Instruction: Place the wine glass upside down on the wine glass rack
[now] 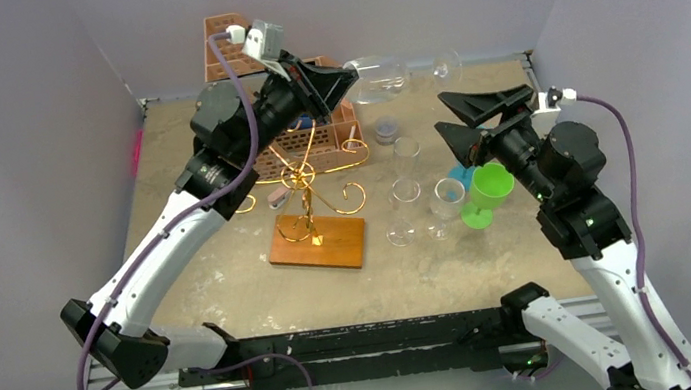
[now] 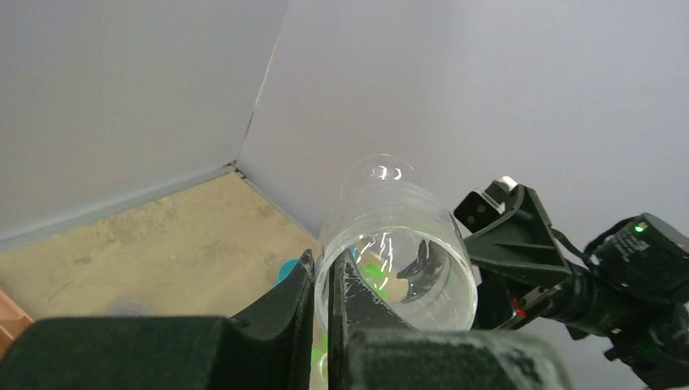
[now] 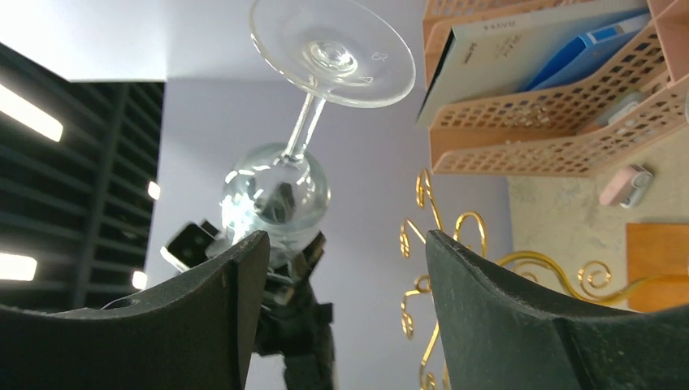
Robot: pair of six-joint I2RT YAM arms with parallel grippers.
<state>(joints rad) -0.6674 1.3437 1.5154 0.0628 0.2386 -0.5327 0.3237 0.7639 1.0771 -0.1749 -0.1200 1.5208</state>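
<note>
Top view: my left claw (image 1: 348,79) is pinching the wine glass (image 1: 384,77) by its rim wall, so it's hanging sideways in the air over the far side of the table (image 1: 230,271), foot pointing right; my right claw (image 1: 442,114) is sitting wide with nothing in it, just on the near side of that foot. The wine glass rack (image 1: 306,195) is standing lower and to the left; the file organizer (image 1: 314,141) is crowding it from the far side, and tumblers (image 1: 407,192) and a green goblet (image 1: 487,191) are sitting to its right; I'm reckoning the open room is above it.

Left wrist view: one finger is going inside the bowl, the other outside; it's thin, slick, light glass, so I'm guessing this pinch could slip or chip it.

Right wrist view: the stem (image 3: 305,126) is looking like the safer spot to grab; it's showing up beyond my wide fingers, not between them.
</note>
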